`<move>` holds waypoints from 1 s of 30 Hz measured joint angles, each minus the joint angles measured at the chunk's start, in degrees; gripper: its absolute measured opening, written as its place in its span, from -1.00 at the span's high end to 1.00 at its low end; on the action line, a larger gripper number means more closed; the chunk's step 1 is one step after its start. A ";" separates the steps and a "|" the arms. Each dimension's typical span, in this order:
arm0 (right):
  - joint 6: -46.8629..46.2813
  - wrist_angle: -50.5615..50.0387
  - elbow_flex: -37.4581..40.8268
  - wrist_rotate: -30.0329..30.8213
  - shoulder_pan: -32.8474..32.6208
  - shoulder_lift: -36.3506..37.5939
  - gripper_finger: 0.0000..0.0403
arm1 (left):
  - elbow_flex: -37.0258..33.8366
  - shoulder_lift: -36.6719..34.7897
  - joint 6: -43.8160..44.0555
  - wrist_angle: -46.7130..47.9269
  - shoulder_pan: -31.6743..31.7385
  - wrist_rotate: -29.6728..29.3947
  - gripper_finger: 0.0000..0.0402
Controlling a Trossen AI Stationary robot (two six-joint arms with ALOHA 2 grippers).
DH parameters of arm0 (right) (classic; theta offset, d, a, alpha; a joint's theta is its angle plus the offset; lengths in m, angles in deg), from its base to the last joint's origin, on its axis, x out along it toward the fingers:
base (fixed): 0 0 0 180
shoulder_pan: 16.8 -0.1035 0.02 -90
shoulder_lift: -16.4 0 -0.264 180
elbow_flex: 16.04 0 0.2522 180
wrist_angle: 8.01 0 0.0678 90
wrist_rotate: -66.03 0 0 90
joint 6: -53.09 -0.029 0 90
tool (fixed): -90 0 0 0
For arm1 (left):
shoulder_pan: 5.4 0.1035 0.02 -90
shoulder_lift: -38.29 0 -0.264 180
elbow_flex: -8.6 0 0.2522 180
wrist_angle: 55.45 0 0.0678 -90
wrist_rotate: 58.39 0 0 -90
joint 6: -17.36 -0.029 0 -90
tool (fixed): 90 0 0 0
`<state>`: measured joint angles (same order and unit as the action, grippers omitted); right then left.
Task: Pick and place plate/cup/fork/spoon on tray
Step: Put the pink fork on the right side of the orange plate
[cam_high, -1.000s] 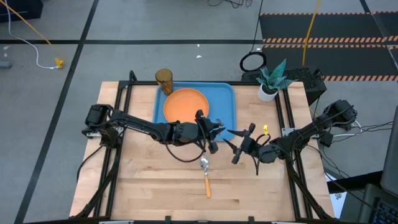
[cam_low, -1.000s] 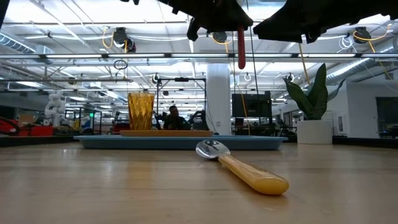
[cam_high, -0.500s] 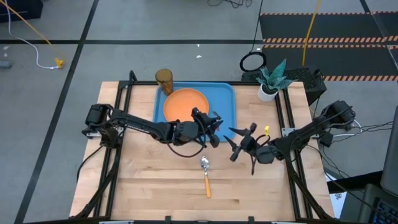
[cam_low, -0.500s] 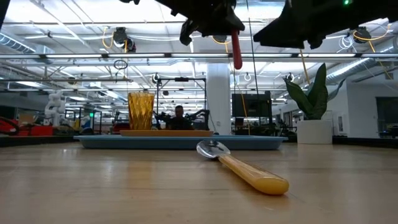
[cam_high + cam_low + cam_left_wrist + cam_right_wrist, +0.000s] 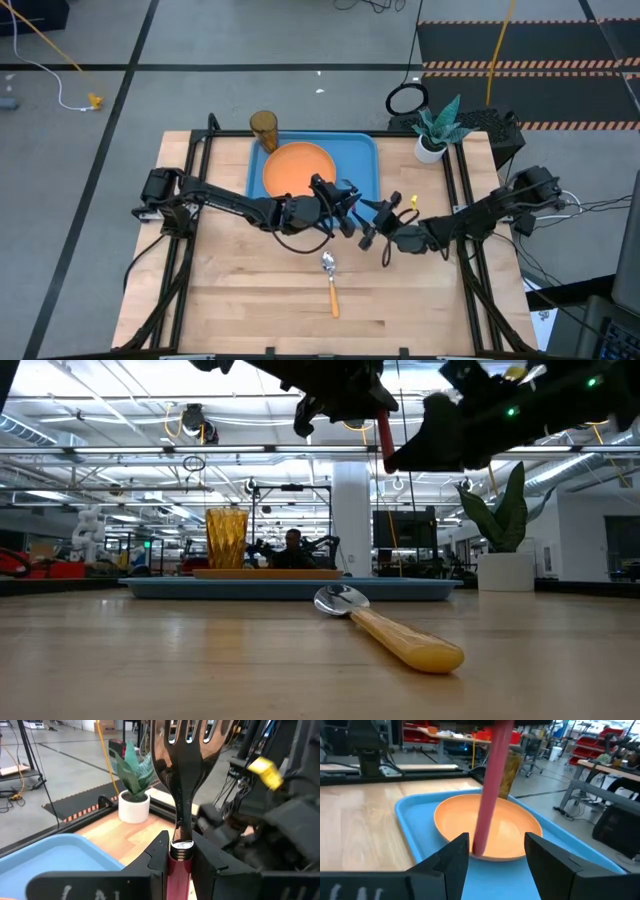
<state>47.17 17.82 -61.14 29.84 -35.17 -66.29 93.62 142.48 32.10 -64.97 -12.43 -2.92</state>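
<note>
The left gripper is clenched on the fork, its two dark fingers pinching the top of the red handle just below the metal neck, tines pointing away from the wrist. It holds the fork in the air near the middle of the table, over the near right corner of the tray.

The right gripper is just beside it, fingers spread apart on either side of the fork's red handle (in its wrist view the handle hangs down between them without clearly touching either).

The tray lies against the table's far edge, centred. The plate rests inside it, and the cup stands at its far left corner; whether on the rim or just outside, cannot be told. The spoon lies flat on the wood toward the near edge, bowl pointing at the tray.

Compared with half a second ago, the right gripper has moved in from the right side toward the left gripper; the left gripper and fork have barely shifted.
</note>
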 joint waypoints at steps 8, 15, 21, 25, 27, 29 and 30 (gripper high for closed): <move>-0.83 1.44 0.00 -6.12 3.06 -0.93 0.42 | -0.01 0.24 -1.05 0.02 -0.17 0.05 0.74; 0.68 2.02 0.02 -9.43 3.17 -0.95 0.93 | -0.01 0.24 -1.22 0.67 -0.59 1.10 0.67; -1.39 2.13 0.02 -14.85 4.32 -0.79 0.82 | -0.01 0.21 -1.35 0.94 -0.25 9.21 0.57; -3.06 2.17 0.02 -21.49 5.12 0.28 0.91 | 0.00 -0.99 -2.76 3.44 -0.11 13.17 0.44; -3.83 1.80 0.02 -24.60 5.20 1.49 0.93 | 0.01 -2.00 -3.82 5.75 -0.11 13.54 0.37; -4.56 1.94 0.00 -27.08 5.20 2.56 0.93 | -0.01 -3.26 -5.69 8.52 -0.11 14.65 0.31; -5.17 1.31 0.00 -27.83 5.18 3.24 0.93 | -0.01 -3.92 -6.59 9.66 -0.10 15.59 0.28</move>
<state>42.01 19.13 -61.14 2.01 -29.99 -63.05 93.60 138.55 25.51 -55.31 -12.53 12.68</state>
